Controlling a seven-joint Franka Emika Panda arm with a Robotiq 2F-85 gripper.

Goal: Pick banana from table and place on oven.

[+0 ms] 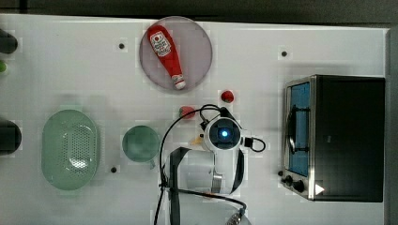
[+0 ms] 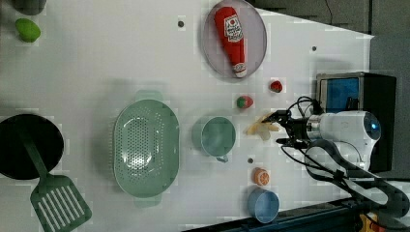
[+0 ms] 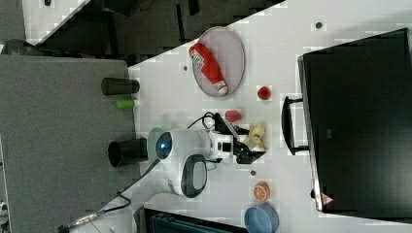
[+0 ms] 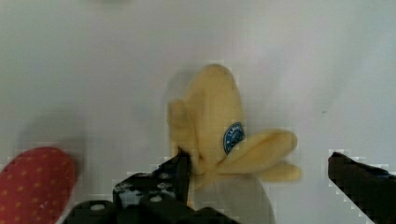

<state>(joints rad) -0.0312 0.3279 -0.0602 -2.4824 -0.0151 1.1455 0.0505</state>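
- Fingers of the black robot hand (image 4: pixel 254 179) are seen spread wide apart in the wrist view, one finger (image 4: pixel 154 186) just beside the stem side of the pale yellow, partly peeled toy banana (image 4: pixel 215 121) and the other well off to its far side; nothing is gripped.
- The banana, marked with a small blue round sticker, is seen lying on the large flat white table (image 1: pixel 70 61), between the fingers of the hand (image 3: pixel 250 143) in the right view.
- In the left view the banana (image 2: pixel 261 127) lies between the round green cup (image 2: pixel 217 137) and the hand (image 2: pixel 285 128), with the green-topped red strawberry (image 2: pixel 244 102) near it.
- The boxy toaster oven with a black top and blue-tinted glass door (image 1: pixel 345 138) stands at the top view's right, well apart from the banana; its door is shut.
- A second red strawberry (image 1: pixel 227 96) is seen between the oven and the round grey plate (image 1: pixel 199 51) bearing the red ketchup bottle (image 1: pixel 165 54).
- An oval pale green colander (image 2: pixel 145 147), a round orange slice (image 2: pixel 261 176) and a blue bowl (image 2: pixel 263 204) are also seen on the table.
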